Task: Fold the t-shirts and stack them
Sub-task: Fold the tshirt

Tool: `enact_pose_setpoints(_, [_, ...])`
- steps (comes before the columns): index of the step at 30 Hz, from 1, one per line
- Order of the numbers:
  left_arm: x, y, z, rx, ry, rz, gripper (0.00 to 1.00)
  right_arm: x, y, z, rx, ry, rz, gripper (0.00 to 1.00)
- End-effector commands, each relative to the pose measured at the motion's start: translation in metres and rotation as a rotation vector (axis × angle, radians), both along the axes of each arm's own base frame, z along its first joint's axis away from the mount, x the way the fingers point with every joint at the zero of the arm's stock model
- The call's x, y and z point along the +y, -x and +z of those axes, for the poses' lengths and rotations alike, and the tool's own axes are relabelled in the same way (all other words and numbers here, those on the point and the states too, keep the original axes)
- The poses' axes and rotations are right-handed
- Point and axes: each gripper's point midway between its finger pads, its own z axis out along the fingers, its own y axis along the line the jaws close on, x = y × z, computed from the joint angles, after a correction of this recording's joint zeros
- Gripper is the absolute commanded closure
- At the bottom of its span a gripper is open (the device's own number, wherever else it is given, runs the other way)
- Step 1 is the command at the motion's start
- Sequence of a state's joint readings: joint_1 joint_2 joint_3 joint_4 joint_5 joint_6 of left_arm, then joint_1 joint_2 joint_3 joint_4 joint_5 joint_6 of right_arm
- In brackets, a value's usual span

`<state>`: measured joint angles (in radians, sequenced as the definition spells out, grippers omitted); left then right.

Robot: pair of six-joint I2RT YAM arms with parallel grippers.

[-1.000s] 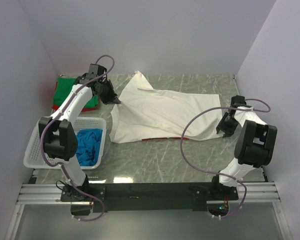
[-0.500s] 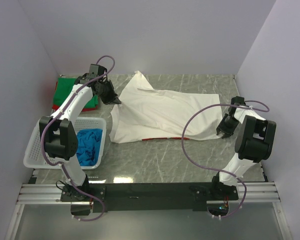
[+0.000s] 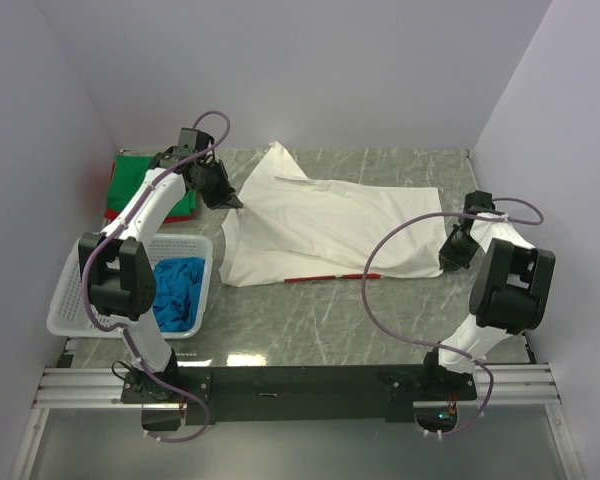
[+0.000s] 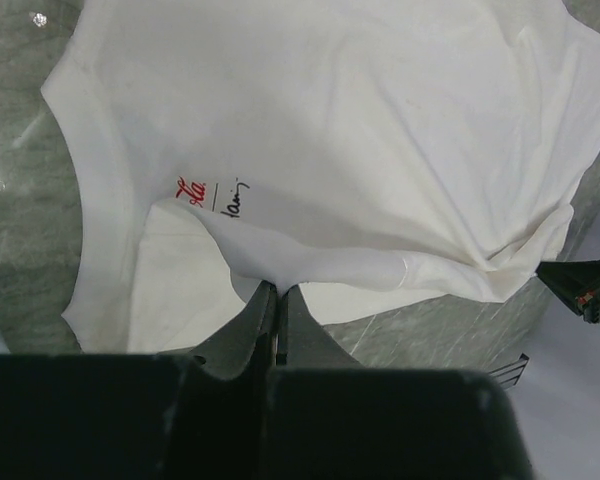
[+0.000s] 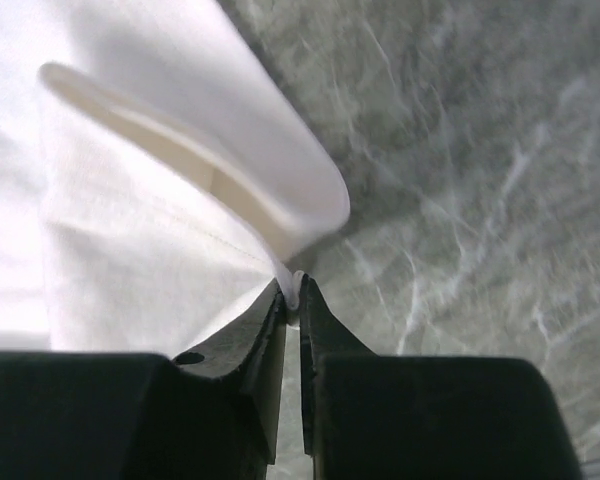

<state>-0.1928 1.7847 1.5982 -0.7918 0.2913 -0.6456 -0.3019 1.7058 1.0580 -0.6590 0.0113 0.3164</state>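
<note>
White t-shirt (image 3: 330, 225) with red script print spread rumpled across table (image 3: 380, 310) middle, left edge pinched shut in left hand (image 3: 234, 203), right edge pinched in right hand (image 3: 447, 261). Green t-shirt (image 3: 140, 178) laid over red one (image 3: 111, 186), far-left corner. Blue t-shirt (image 3: 177, 290) bunched in white lattice basket (image 3: 80, 300).

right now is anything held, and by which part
White shirt: left pincer pinches a fold by the neck label, right pincer the edge at the opposite end.
</note>
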Motion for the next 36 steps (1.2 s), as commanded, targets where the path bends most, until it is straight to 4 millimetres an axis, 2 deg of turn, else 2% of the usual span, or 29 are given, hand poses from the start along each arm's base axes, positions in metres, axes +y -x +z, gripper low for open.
enact_pose_setpoints(1, [0.002,0.002,0.029,-0.079,0.011,-0.028,1.00,-0.008,0.005,0.034,-0.069,0.061,0.001,0.88])
enact_pose_setpoints(2, [0.002,0.005,0.032,-0.087,0.015,-0.035,0.99,-0.006,0.009,0.038,-0.065,0.059,0.004,0.91])
enact_pose_setpoints(4, [0.002,0.008,0.032,-0.089,0.017,-0.036,1.00,-0.006,0.010,0.051,-0.094,0.067,0.015,0.91])
enact_pose_setpoints(7, [0.002,0.015,0.035,-0.092,0.028,-0.042,0.99,-0.002,0.015,0.060,-0.103,0.058,0.025,0.91])
enact_pose_setpoints(9, [0.002,0.022,0.039,-0.094,0.035,-0.044,0.99,0.003,0.019,0.070,-0.132,0.045,0.029,0.99])
enact_pose_setpoints(12, [0.003,0.032,0.051,-0.120,0.041,-0.043,0.99,0.011,0.023,0.085,-0.173,0.026,0.039,1.00])
enact_pose_setpoints(13, [0.005,0.037,0.051,-0.111,0.039,-0.040,0.99,0.013,0.024,0.099,-0.213,0.029,0.043,1.00])
enact_pose_setpoints(14, [0.006,0.043,0.060,-0.128,0.042,-0.037,0.99,0.017,0.029,0.104,-0.215,0.020,0.048,1.00])
enact_pose_setpoints(16, [0.007,0.052,0.065,-0.129,0.048,-0.034,1.00,0.025,0.034,0.122,-0.274,0.012,0.047,1.00])
enact_pose_setpoints(18, [0.008,0.067,0.079,-0.150,0.066,-0.024,0.99,0.036,0.040,0.130,-0.298,-0.001,0.063,1.00])
enact_pose_setpoints(19, [0.008,0.074,0.078,-0.140,0.075,-0.023,0.99,0.041,0.044,0.135,-0.322,-0.006,0.059,1.00])
enact_pose_setpoints(20, [0.009,0.085,0.088,-0.152,0.089,-0.012,0.99,0.044,0.049,0.136,-0.323,-0.010,0.063,1.00])
enact_pose_setpoints(22, [0.010,0.101,0.087,-0.136,0.101,0.000,0.99,0.049,0.057,0.145,-0.359,-0.009,0.061,1.00])
enact_pose_setpoints(23, [0.010,0.113,0.098,-0.157,0.119,0.011,0.99,0.051,0.062,0.147,-0.358,-0.007,0.058,1.00])
enact_pose_setpoints(24, [0.011,0.124,0.091,-0.128,0.119,0.020,0.99,0.052,0.065,0.152,-0.371,-0.003,0.061,1.00])
enact_pose_setpoints(26, [0.013,0.145,0.102,-0.151,0.143,0.042,0.99,0.056,0.076,0.160,-0.393,0.005,0.062,1.00])
enact_pose_setpoints(28, [0.014,0.164,0.095,-0.116,0.155,0.056,0.99,0.059,0.084,0.169,-0.425,0.012,0.065,1.00])
enact_pose_setpoints(29, [0.014,0.176,0.103,-0.134,0.180,0.068,0.99,0.061,0.090,0.169,-0.417,0.008,0.068,1.00])
enact_pose_setpoints(31, [0.016,0.194,0.097,-0.105,0.195,0.085,0.99,0.064,0.099,0.176,-0.446,0.016,0.073,1.00])
enact_pose_setpoints(32, [0.016,0.204,0.103,-0.121,0.216,0.097,0.99,0.066,0.104,0.176,-0.440,0.015,0.073,1.00])
enact_pose_setpoints(36, [0.023,0.232,0.098,-0.096,0.231,0.139,0.99,0.073,0.120,0.177,-0.478,0.007,0.070,1.00])
